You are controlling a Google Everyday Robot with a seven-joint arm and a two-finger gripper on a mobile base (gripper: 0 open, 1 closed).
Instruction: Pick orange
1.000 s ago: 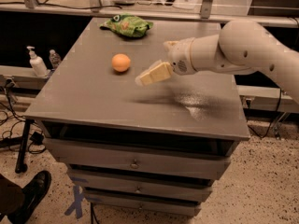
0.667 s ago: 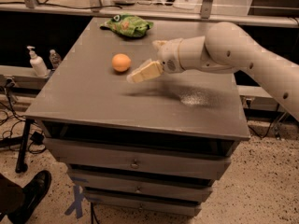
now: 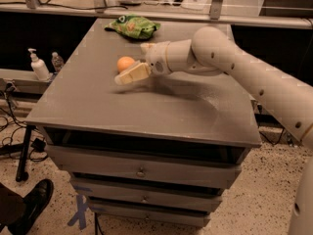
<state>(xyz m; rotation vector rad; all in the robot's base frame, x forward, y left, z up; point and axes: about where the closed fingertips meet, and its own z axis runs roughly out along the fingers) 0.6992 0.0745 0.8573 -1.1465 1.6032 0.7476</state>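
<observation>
The orange (image 3: 124, 62) is a small round fruit lying on the grey cabinet top (image 3: 146, 106), left of the middle. My gripper (image 3: 132, 62) reaches in from the right on a white arm (image 3: 220, 58) and is right at the orange. Its pale near finger (image 3: 131, 75) lies just in front of the fruit and hides its lower right edge. The far finger (image 3: 145, 47) shows behind it. The jaws stand apart and the orange rests on the top, not lifted.
A green snack bag (image 3: 133, 26) lies at the back of the top. A soap dispenser (image 3: 38, 66) and a small bottle (image 3: 57, 61) stand on a ledge to the left. Drawers (image 3: 142, 170) are below the top. A shoe (image 3: 29, 199) is on the floor at lower left.
My gripper has moved left across the top, from well right of the orange to right beside it. The orange and the bag have not moved.
</observation>
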